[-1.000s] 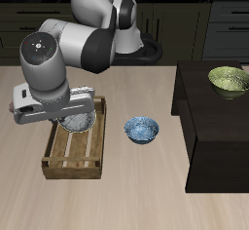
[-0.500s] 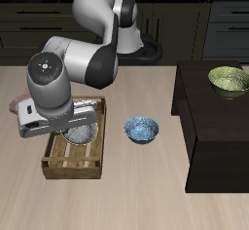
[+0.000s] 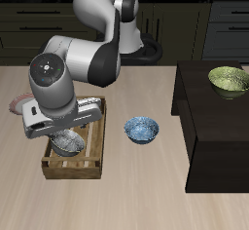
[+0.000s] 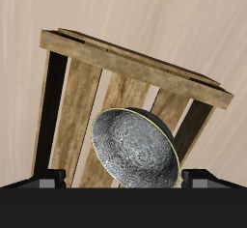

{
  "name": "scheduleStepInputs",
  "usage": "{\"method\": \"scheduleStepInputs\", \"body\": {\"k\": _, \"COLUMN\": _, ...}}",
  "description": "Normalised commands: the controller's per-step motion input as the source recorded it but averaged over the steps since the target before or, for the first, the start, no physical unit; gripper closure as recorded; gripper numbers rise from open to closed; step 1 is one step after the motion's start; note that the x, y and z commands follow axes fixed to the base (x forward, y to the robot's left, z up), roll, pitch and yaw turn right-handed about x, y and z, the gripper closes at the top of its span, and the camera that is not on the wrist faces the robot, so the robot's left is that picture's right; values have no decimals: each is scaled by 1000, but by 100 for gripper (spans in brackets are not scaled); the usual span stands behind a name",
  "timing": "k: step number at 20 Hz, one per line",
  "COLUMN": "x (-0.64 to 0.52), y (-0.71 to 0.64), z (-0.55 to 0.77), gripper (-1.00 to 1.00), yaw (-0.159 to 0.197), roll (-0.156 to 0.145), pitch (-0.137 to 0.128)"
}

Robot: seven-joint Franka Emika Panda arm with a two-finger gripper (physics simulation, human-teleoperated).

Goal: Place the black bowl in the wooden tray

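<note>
The black bowl (image 3: 66, 142) has a thin yellow-gold rim and a speckled grey inside. It lies tilted in the wooden tray (image 3: 90, 162), let go by my gripper. In the wrist view the bowl (image 4: 135, 151) sits close in front of the hand, with the tray's slats (image 4: 79, 97) right behind it. The gripper is open, clear of the bowl's rim. The fingertips are mostly hidden by the hand and the bowl. I cannot tell whether the bowl touches the tray's bottom.
A blue patterned bowl (image 3: 141, 129) sits on the table beside the tray. A green bowl (image 3: 229, 80) stands on a raised black block (image 3: 209, 127) at the table's side. A pinkish plate edge (image 3: 17, 104) shows behind my arm.
My arm has come down and toward the table's front edge with the black bowl. The bowl has moved from the tray's back end to lower in its middle.
</note>
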Motion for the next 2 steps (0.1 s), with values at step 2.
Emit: {"method": "scheduleStepInputs", "body": {"k": 2, "x": -98, "y": 79, "z": 83, "gripper": -100, "yaw": 5, "roll": 28, "pitch": 2}}
